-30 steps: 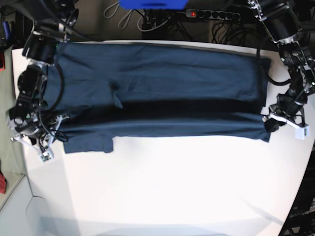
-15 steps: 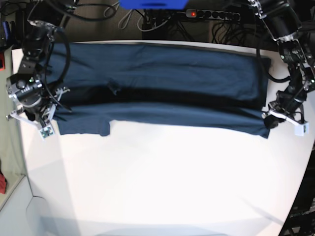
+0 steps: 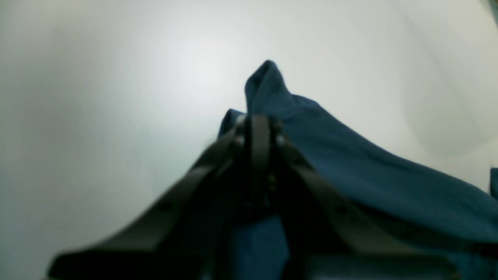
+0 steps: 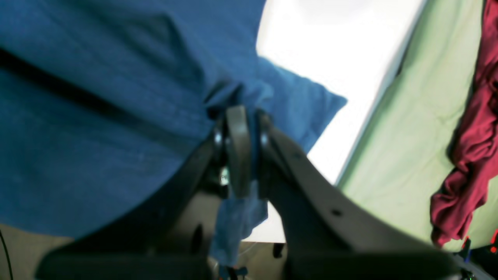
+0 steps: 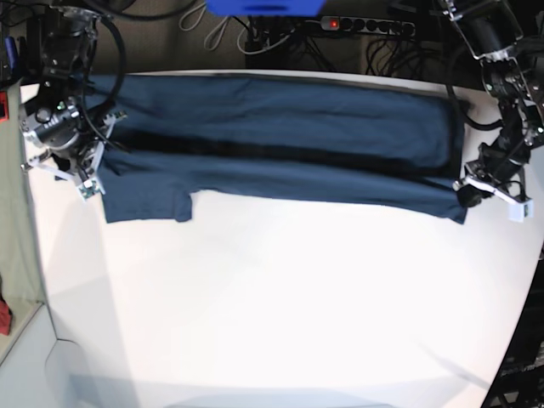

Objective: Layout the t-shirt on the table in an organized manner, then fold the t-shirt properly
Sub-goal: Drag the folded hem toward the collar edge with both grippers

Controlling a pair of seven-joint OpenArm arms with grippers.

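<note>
The dark navy t-shirt point(image 5: 280, 140) lies stretched in a long band across the far part of the white table point(image 5: 280, 306), with a fold line running along its length. My left gripper point(image 5: 466, 194), on the right of the base view, is shut on the shirt's near right corner. In the left wrist view the left gripper point(image 3: 258, 128) pinches a raised peak of the shirt point(image 3: 350, 175). My right gripper point(image 5: 85, 174), on the left of the base view, is shut on the shirt's left end. In the right wrist view the right gripper point(image 4: 239, 116) clamps the shirt point(image 4: 116, 116).
A power strip point(image 5: 365, 25), cables and a blue object point(image 5: 263, 7) lie beyond the table's far edge. In the right wrist view, a pale green surface point(image 4: 408, 136) and dark red fabric point(image 4: 474, 136) lie off the table's side.
My right gripper has moved toward the far edge with the shirt's left end. The near edge of the shirt has shifted farther back and the band has narrowed. My left gripper has barely moved.
</note>
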